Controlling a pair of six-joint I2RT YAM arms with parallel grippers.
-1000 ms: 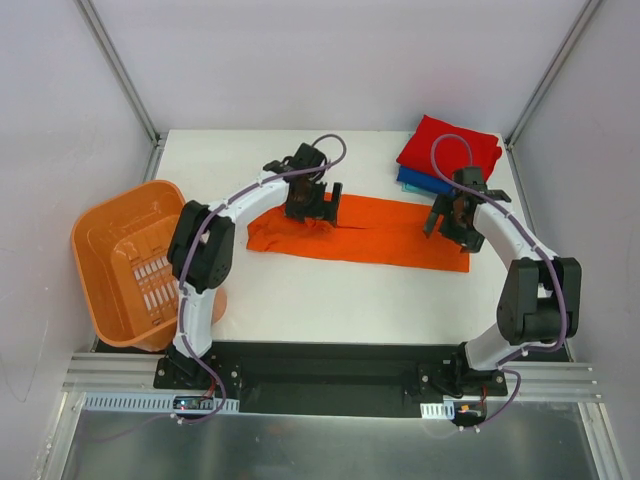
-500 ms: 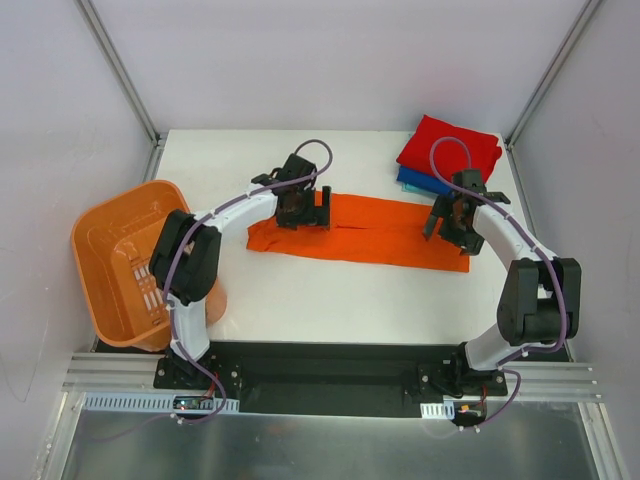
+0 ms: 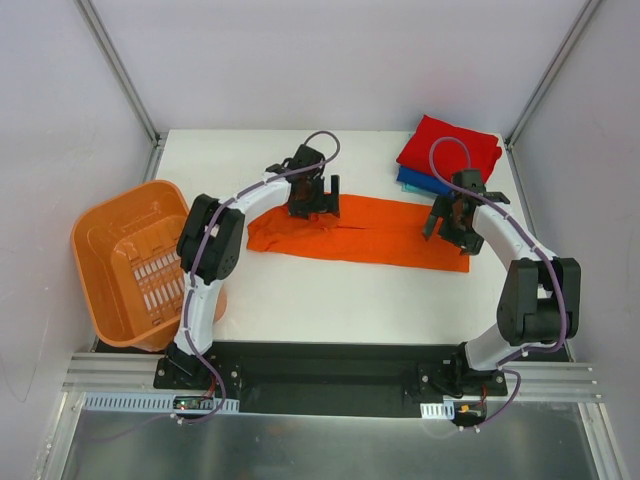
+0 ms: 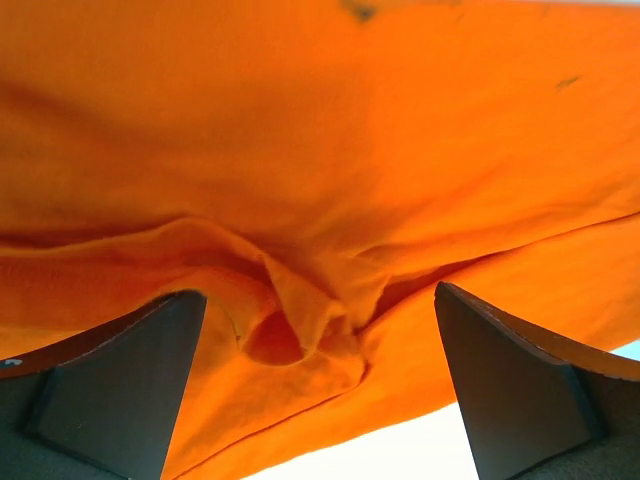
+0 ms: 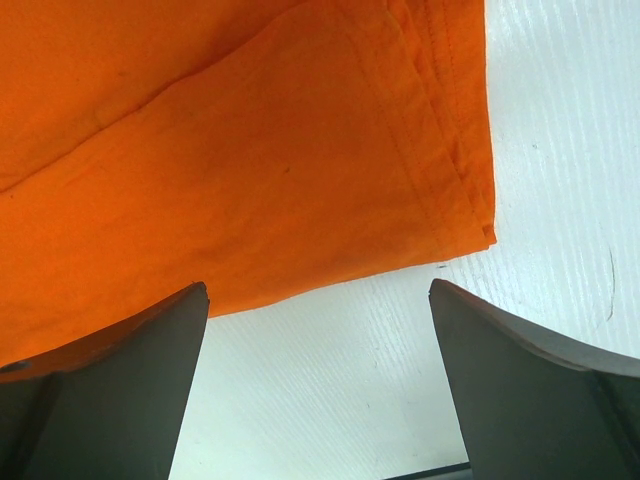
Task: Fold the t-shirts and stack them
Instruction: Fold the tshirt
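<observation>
An orange t-shirt (image 3: pixel 375 232) lies folded into a long strip across the middle of the white table. My left gripper (image 3: pixel 318 203) is open just above the strip's far left part, where the cloth bunches into a small fold (image 4: pixel 300 320). My right gripper (image 3: pixel 446 224) is open over the strip's right end, with the shirt's hem corner (image 5: pixel 470 215) and bare table between its fingers. Neither gripper holds anything. A folded red t-shirt (image 3: pixel 450 148) lies on a blue one (image 3: pixel 412 182) at the far right corner.
An orange plastic basket (image 3: pixel 130 260) stands off the table's left edge, beside the left arm. The enclosure's walls and metal posts ring the table. The white table (image 3: pixel 340 290) shows bare in front of the strip.
My left gripper shifted back a little to the right and farther along the strip's left part. My right gripper has stayed in place over the right end.
</observation>
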